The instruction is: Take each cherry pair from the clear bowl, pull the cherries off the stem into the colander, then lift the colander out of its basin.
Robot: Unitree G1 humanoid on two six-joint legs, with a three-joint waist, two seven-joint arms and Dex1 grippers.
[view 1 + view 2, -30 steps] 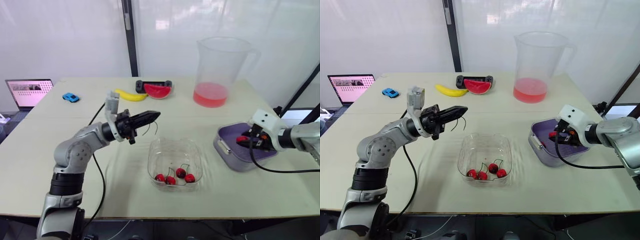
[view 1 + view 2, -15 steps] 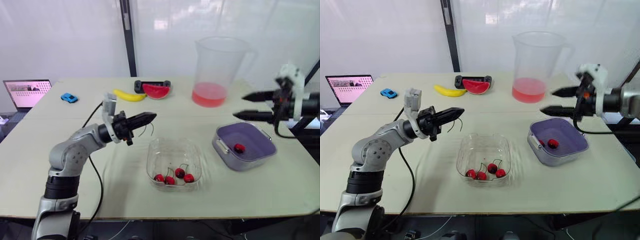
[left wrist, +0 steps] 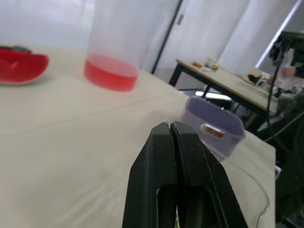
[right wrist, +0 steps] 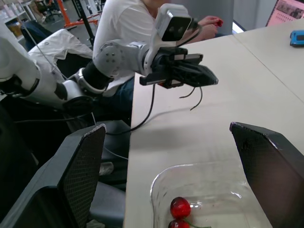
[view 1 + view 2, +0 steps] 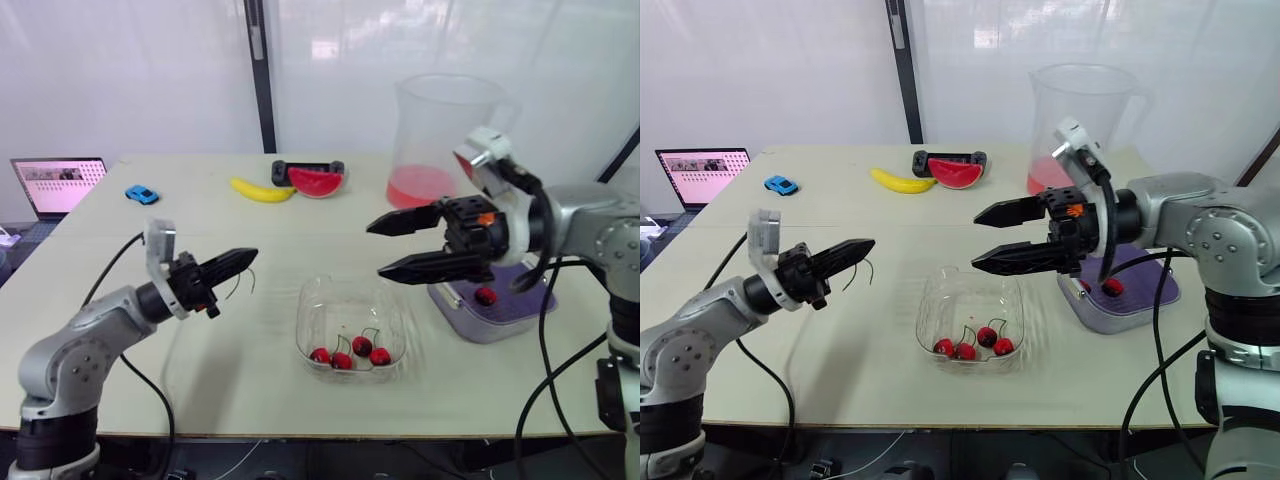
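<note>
The task looks to be in its early-middle part. The left gripper [image 5: 250, 256] hovers over the table at about 9 o'clock from the bowl [image 5: 301, 322], its fingers pressed together on a bare stem [image 4: 199, 97] that dangles from the tips with no fruit on it. So one pair appears to be stripped already.

One cherry [image 5: 485, 296] lies in the colander [image 5: 522, 300], which sits in its basin [image 5: 466, 323] at 3 o'clock from the bowl. Part of the colander is hidden behind the right arm, but a second loose cherry just shows at its left side.

The right gripper [image 5: 374, 251] hangs in the air above the bowl's 2 o'clock edge, between bowl and colander, fingers spread wide and holding nothing.

Four cherries [image 5: 362, 346] remain in the bowl, clustered toward its 6 o'clock side with stems attached; they look like two pairs.

What is left, by this reading: get rid of the spent stem, take and strip the two remaining pairs into the colander, then lift the colander clear of the basin. That last step is not yet begun.
</note>
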